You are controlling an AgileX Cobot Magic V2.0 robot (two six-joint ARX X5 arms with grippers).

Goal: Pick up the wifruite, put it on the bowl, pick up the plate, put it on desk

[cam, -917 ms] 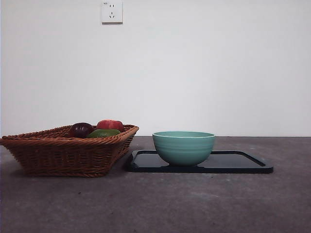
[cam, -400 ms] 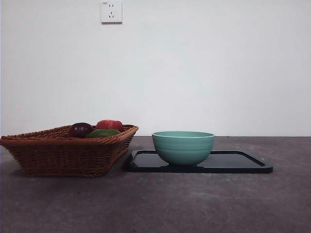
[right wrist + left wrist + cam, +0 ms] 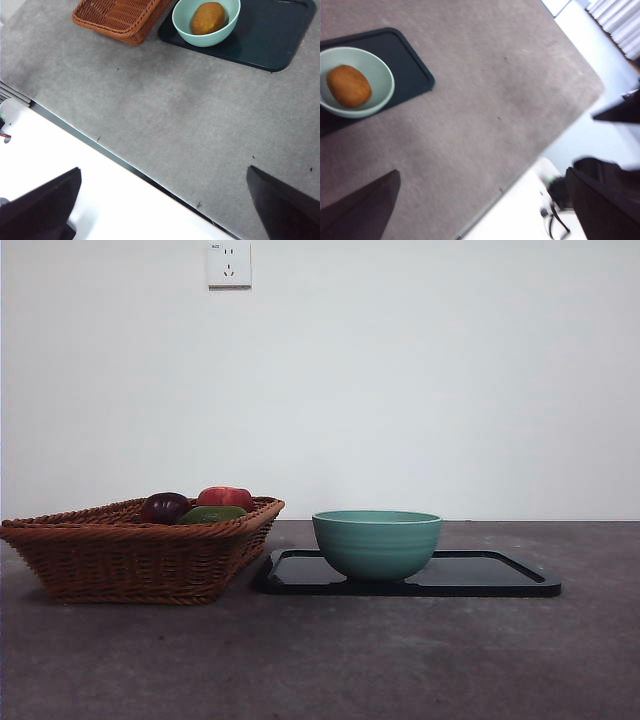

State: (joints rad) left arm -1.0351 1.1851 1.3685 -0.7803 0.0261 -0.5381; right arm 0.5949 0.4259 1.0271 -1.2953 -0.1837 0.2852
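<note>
Lying inside the bowl (image 3: 206,22): the wifruite (image 3: 207,18), with the bowl sitting on the black tray (image 3: 480,575) beside the wicker basket (image 3: 130,550). Hanging high above the desk (image 3: 165,115), well away from the bowl: left gripper (image 3: 480,210) and right gripper (image 3: 165,210), both spread wide, gripping nothing.

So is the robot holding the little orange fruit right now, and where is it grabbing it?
No, nothing is held. Both pincers are open and high above the desk. The wifruite lies loose inside the bowl, which stands on the black tray.
</note>
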